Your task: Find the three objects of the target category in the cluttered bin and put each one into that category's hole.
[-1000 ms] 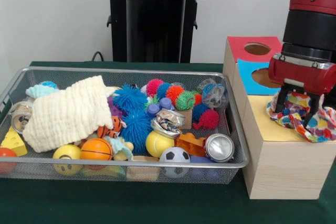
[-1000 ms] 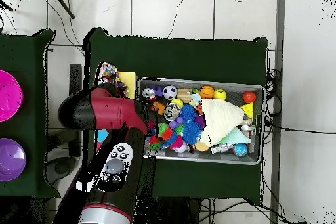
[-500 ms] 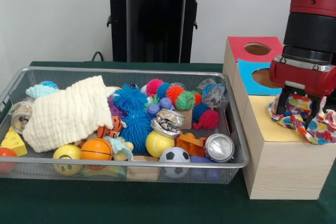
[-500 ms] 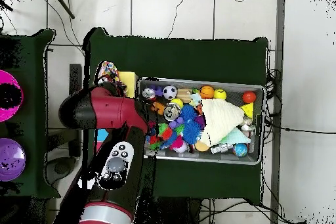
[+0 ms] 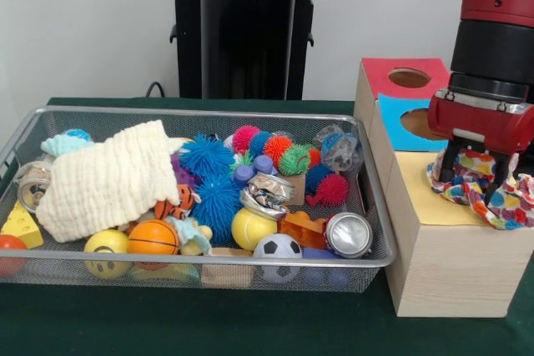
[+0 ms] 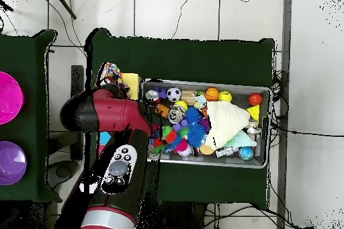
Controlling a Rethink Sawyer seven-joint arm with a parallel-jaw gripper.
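Placement step: open hand point(image 5: 478, 174) around multicoloured heart-print cloth point(image 5: 492, 196) over yellow-topped section of wooden sorting box point(image 5: 442, 264). Next: cloth probably needs working into the hidden hole.

Arm's upper links cut by top edge in front view. We cannot make out yellow panel's hole on wooden box point(image 5: 450, 264): gripper point(image 5: 476, 174) and patterned cloth point(image 5: 492, 193) cover it. Cloth runs off right edge. We cannot read finger spacing; cloth folds mask tips. Orange ball point(image 5: 8, 252) clipped by left edge. Cream towel point(image 5: 108, 181) hides bin point(image 5: 209, 112) contents beneath. In overhead view arm covers gripper and most of box.
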